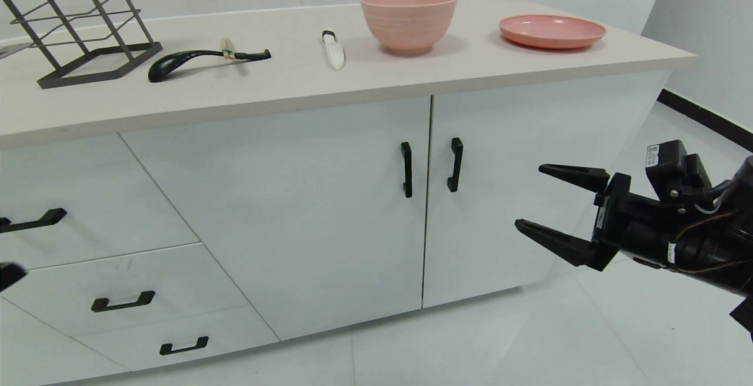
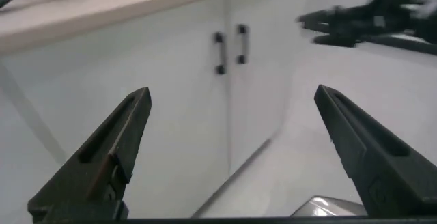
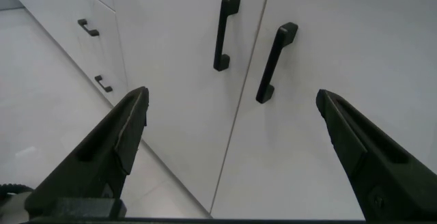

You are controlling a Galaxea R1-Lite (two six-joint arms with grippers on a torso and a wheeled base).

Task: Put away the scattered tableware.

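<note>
Lower right of the head view: right gripper (image 1: 529, 196), jaws spread wide, nothing held. Left gripper (image 2: 233, 93) is just as wide and just as empty. Both hang low before the cabinet doors (image 1: 306, 209), the right one facing the twin handles (image 1: 406, 169) at centre. Lifting carelessly from here could clip the counter (image 1: 294, 89) edge. Up top are the black spoon (image 1: 176, 62) and white knife (image 1: 334, 50) upper left-centre, the pink bowl (image 1: 408, 20) top centre and the pink plate (image 1: 552, 30) upper right. The flat, thin pieces may skid under a pinch, and the plate could get nudged towards the counter's end.

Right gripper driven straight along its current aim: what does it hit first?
Probably the right cabinet door, close to its black handle. Nothing stands between it and the open right gripper; exact contact point is unclear.
</note>
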